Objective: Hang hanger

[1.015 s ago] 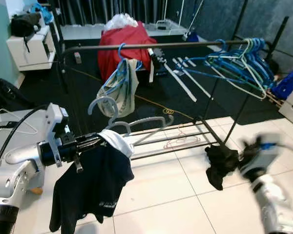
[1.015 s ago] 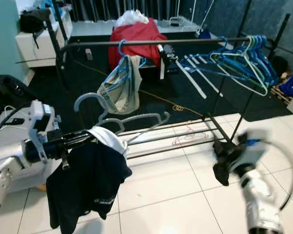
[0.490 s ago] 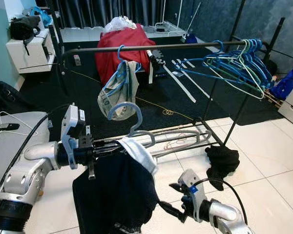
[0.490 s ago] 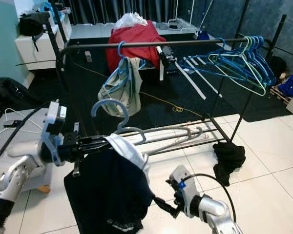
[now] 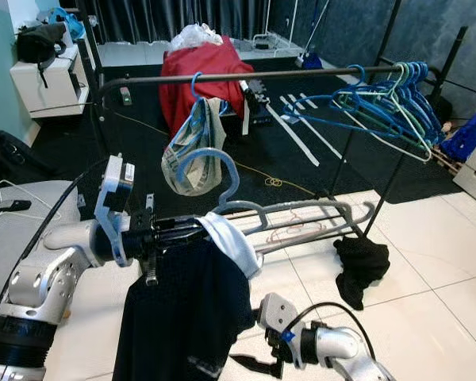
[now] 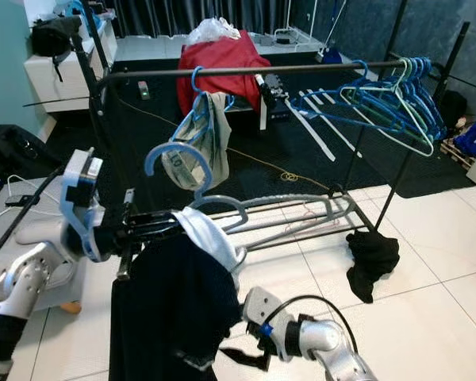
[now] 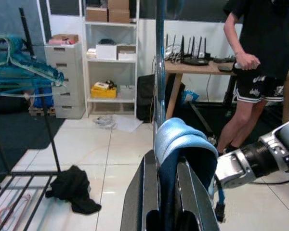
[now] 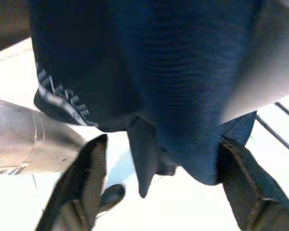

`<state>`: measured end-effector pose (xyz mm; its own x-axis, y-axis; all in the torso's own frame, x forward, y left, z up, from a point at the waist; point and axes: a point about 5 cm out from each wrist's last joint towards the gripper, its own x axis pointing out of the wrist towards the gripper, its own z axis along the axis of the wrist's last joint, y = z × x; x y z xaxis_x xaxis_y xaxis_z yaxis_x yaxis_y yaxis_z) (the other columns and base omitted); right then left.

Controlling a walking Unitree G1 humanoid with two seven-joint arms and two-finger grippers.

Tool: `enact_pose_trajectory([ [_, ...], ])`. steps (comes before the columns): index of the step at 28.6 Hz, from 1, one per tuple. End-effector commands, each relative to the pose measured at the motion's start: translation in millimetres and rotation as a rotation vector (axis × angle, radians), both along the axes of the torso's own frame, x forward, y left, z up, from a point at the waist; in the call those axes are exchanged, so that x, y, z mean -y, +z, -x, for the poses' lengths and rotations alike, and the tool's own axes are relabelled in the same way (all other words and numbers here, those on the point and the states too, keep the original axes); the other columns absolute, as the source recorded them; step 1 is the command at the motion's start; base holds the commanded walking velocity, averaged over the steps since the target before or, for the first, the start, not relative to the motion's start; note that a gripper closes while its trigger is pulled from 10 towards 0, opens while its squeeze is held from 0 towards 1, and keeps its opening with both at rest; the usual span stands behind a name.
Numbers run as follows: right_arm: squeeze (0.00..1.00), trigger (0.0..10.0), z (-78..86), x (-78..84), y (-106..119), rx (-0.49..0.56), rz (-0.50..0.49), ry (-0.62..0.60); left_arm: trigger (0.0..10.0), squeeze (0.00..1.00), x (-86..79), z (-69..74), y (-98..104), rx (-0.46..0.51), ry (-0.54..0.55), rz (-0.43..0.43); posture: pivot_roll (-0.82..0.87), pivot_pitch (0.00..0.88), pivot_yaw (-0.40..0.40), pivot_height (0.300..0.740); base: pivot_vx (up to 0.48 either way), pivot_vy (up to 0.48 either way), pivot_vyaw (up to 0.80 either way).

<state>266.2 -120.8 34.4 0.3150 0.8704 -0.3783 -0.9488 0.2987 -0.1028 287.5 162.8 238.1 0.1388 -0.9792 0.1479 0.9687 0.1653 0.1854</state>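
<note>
Our left gripper [image 5: 192, 231] has its fingers closed on the hanger [image 5: 246, 208], which carries a dark shirt [image 5: 186, 313] and sits in front of and below the rail [image 5: 246, 76], well apart from it. Our right gripper [image 5: 250, 365] is at the shirt's hem, fingers [image 8: 86, 178] spread wide, holding nothing. A black cloth [image 5: 361, 266] lies on the floor by the rack's foot.

The dark shirt [image 5: 182, 317] is covering the left part of the grey hanger [image 5: 301, 218], and the picture's bottom edge is cutting the shirt off. The shirt's white collar [image 7: 180, 139] is hiding where the left gripper [image 7: 167, 202] is pinching. The top edge is cutting off the person's [image 7: 257, 57] head. The right gripper's fingers [image 8: 86, 178] are looking blurry.
</note>
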Motion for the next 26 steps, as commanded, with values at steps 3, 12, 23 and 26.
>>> enact_pose_trajectory([
  [3,0.00,0.0,-6.1,0.7,-0.1,0.005,-0.002,-0.029,0.0,0.00,5.8,2.2,7.9,0.035,-0.039,0.013,-0.08,0.099,-0.002,0.740,0.000,0.000,0.00],
  [12,0.00,0.0,-9.5,4.5,5.5,0.098,-0.022,-0.046,0.0,0.00,7.9,1.4,5.5,0.025,-0.041,0.014,-0.08,0.095,-0.003,0.740,0.000,0.000,0.00],
  [23,0.00,0.0,-5.4,51.9,-1.2,0.136,-0.018,-0.291,0.0,0.00,2.0,-16.4,-17.1,0.070,0.157,-0.198,-0.09,0.081,-0.015,0.740,0.000,0.000,0.00],
  [26,0.00,0.0,-11.3,72.2,2.2,0.163,-0.039,-0.481,0.0,0.00,-2.4,-20.7,-21.4,0.078,0.219,-0.234,-0.09,0.078,-0.017,0.740,0.000,0.000,0.00],
])
